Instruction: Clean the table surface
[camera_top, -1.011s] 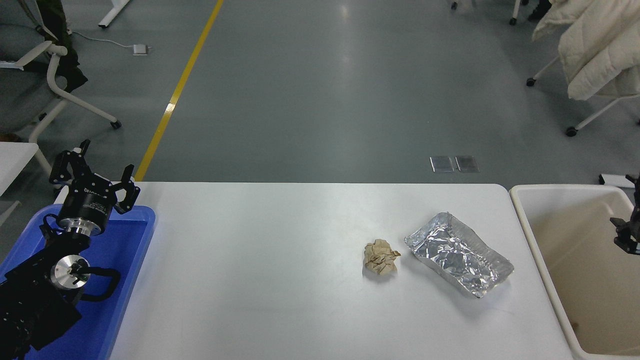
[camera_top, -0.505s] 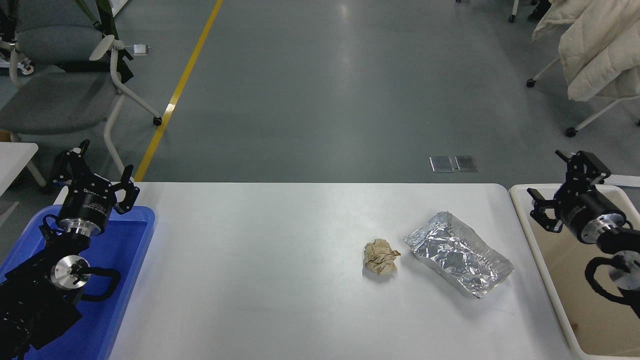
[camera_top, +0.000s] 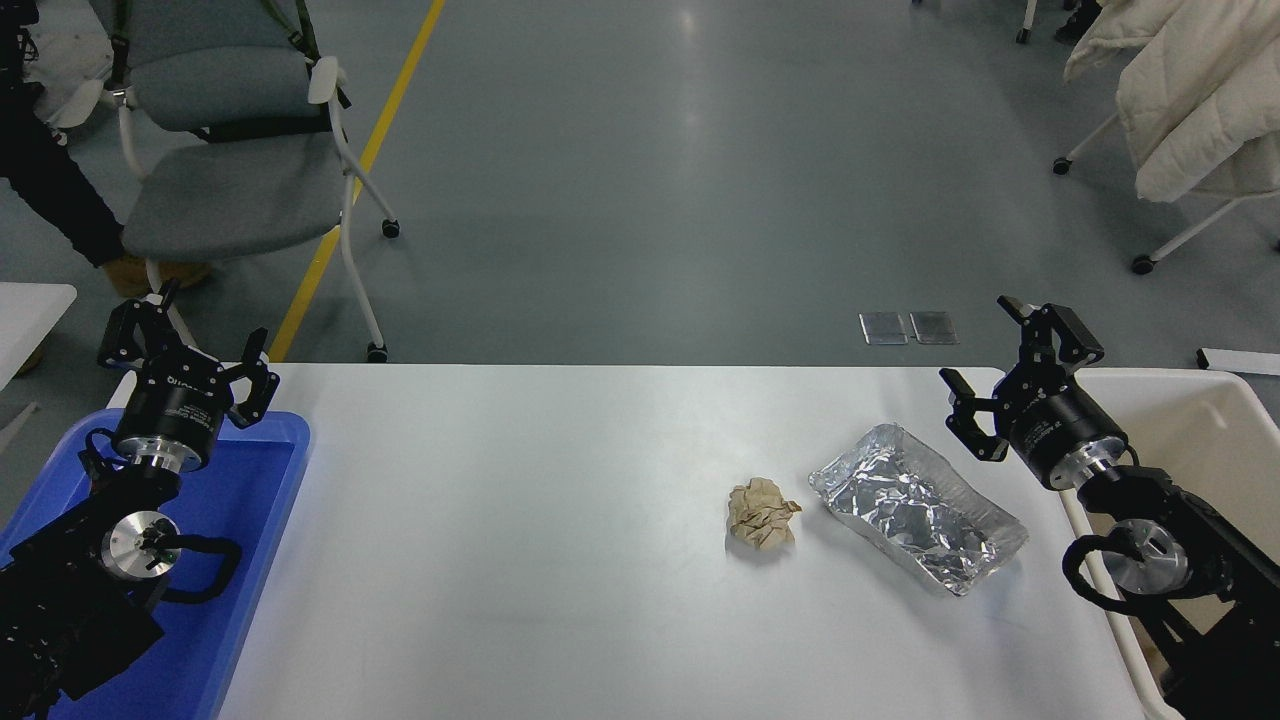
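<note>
- The white desk (camera_top: 520, 560) is spreading across the middle of the view, between a blue tray (camera_top: 255, 500) at its left end and a cream bin (camera_top: 1215, 420) at its right end.
- A crumpled brown paper ball (camera_top: 762, 513) is lying on the desk right of centre, just beside a crinkled foil wrapper (camera_top: 916, 506), the two not touching.
- The right hand (camera_top: 1010, 375) is hovering over the desk's far right corner, near the foil wrapper's far end, its fingers spread apart and gripping nothing.
- The left hand (camera_top: 185, 350) is sitting parked above the far end of the blue tray, fingers likewise splayed and empty.
- A grey wheeled chair (camera_top: 225, 150) is standing on the floor beyond the desk's left side.
</note>
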